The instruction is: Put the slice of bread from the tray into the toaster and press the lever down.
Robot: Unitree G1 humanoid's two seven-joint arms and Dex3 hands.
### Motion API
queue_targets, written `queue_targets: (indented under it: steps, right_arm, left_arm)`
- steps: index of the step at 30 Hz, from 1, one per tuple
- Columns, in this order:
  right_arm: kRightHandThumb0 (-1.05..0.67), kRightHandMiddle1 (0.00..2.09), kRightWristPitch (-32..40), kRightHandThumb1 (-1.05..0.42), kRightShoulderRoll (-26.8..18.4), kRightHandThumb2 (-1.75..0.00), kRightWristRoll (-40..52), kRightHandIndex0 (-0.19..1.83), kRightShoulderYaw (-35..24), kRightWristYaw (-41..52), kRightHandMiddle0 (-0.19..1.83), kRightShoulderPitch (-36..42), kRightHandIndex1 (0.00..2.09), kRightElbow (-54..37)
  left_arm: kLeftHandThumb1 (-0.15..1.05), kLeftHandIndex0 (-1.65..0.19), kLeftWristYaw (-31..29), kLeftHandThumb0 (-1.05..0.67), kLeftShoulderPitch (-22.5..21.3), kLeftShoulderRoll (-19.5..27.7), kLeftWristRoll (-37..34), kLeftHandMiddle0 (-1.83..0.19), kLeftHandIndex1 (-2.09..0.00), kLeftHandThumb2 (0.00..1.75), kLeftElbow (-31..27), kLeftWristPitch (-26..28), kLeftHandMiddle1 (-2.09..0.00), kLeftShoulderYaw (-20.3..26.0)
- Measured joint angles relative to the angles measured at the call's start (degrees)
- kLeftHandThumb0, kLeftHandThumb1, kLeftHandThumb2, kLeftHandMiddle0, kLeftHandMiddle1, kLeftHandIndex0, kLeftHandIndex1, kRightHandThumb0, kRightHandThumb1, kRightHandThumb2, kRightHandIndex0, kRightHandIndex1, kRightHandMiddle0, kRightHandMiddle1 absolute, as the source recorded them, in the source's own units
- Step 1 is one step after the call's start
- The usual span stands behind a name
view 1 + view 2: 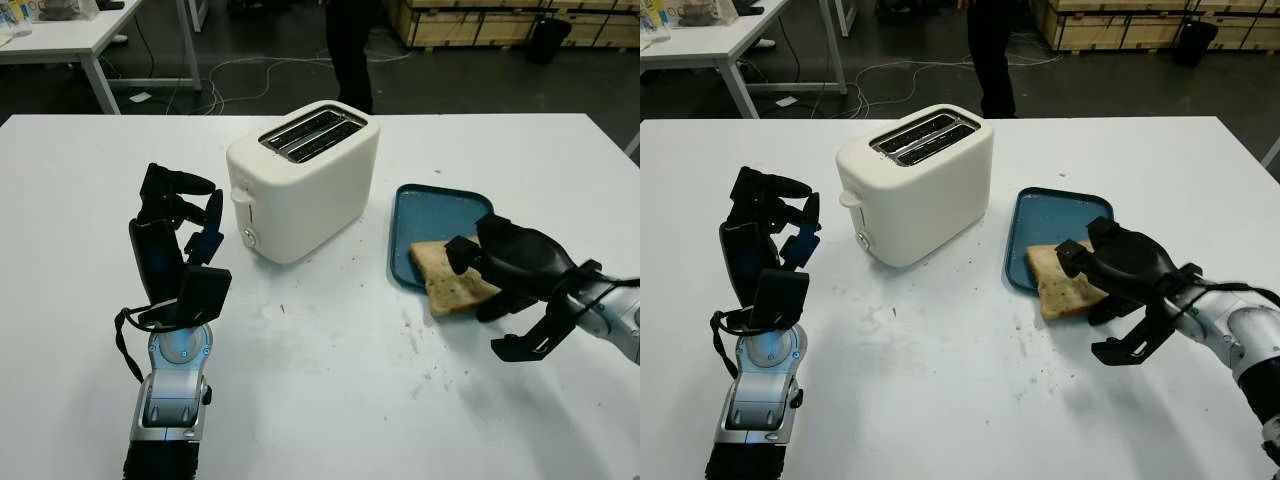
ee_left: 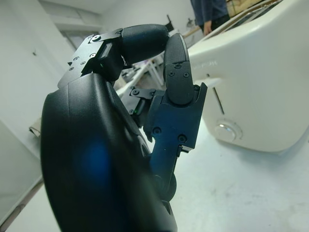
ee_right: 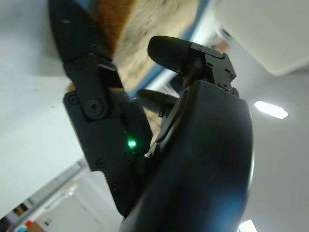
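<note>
The cream toaster stands mid-table with both top slots empty, and its lever sits up on the side facing my left hand. A slice of bread lies across the near edge of the blue tray, partly on the table. My right hand hovers at the bread's right side, open, with one finger reaching over the slice and the thumb lower down toward the table. My left hand is held upright to the left of the toaster, closed and holding nothing.
Crumbs dot the white table in front of the tray. A person in dark trousers stands beyond the far edge. Another white table stands at the back left, with cables on the floor and wooden crates at the back right.
</note>
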Motion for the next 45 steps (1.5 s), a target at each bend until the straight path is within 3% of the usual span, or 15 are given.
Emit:
queue_targets:
  steps: [8,11,15,16,17,18,20,26,38,45]
  right_arm:
    - [-0.02,1.75,-1.38,-0.92,4.23,-0.22,-2.76,0.00,8.62,-23.41,0.00,-5.50,1.75,17.23]
    - [-0.06,1.75,-2.11,-0.92,5.32,-0.19,-3.42,0.00,11.74,-29.33,0.00,-8.11,1.75,21.83]
    - [-0.28,1.75,-2.77,-0.91,5.98,-0.06,-3.52,0.01,15.13,-34.13,0.00,-10.35,1.75,25.31]
    - [-0.37,1.75,-2.96,-0.92,6.03,-0.09,-3.69,0.58,16.01,-35.23,0.10,-10.82,1.75,25.76]
    - [-0.42,1.75,-3.08,-0.92,6.06,-0.11,-3.84,1.07,16.64,-36.45,0.54,-11.19,1.75,26.07]
    - [-0.47,1.75,-3.22,-0.92,6.11,-0.21,-3.91,1.36,17.01,-38.08,1.14,-11.35,1.75,26.45]
    - [-0.51,1.75,-3.81,-0.92,6.43,-0.25,-3.86,1.52,17.37,-41.82,1.46,-11.40,1.75,27.37]
    - [-0.54,1.75,-8.08,-0.92,8.39,-0.29,-2.27,1.57,17.42,-48.33,1.57,-11.32,1.75,29.77]
    - [-0.53,1.75,-17.33,-0.92,8.34,-0.31,9.94,1.57,4.92,-38.12,1.57,-16.32,1.75,27.15]
    - [-0.69,1.75,-19.63,-0.92,8.04,-0.70,12.37,1.57,-0.03,-34.54,1.57,-18.88,1.75,26.87]
  left_arm:
    - [0.92,-0.40,-0.01,-0.42,0.00,0.02,-0.01,-0.67,-1.73,0.38,-0.17,-0.03,-1.75,0.05]
    - [0.92,-0.39,-0.01,-0.43,0.01,0.01,0.00,-0.68,-1.72,0.38,-0.28,-0.01,-1.75,0.05]
    - [0.92,-0.39,0.00,-0.42,0.01,0.01,0.00,-0.68,-1.72,0.38,-0.49,0.01,-1.75,0.08]
    - [0.92,-0.39,-0.01,-0.42,0.01,0.01,0.00,-0.67,-1.71,0.38,-0.49,0.01,-1.75,0.09]
    - [0.92,-0.39,0.00,-0.42,0.01,0.01,-0.01,-0.67,-1.71,0.38,-0.48,0.01,-1.75,0.12]
    - [0.92,-0.40,-0.01,-0.42,0.01,0.01,-0.01,-0.67,-1.72,0.38,-0.48,0.01,-1.75,0.15]
    - [0.92,-0.40,0.00,-0.43,0.01,0.01,0.00,-0.67,-1.72,0.38,-0.48,0.00,-1.75,0.19]
    - [0.92,-0.41,0.00,-0.42,0.01,0.01,0.00,-0.68,-1.71,0.38,-0.34,-0.01,-1.75,0.19]
    - [0.92,-0.41,0.03,-0.42,0.01,-0.02,0.11,-0.69,-1.71,0.38,-0.25,-0.01,-1.75,0.18]
    - [0.92,-0.41,0.03,-0.43,0.01,-0.04,0.10,-0.67,-1.71,0.38,-0.19,-0.01,-1.75,0.16]
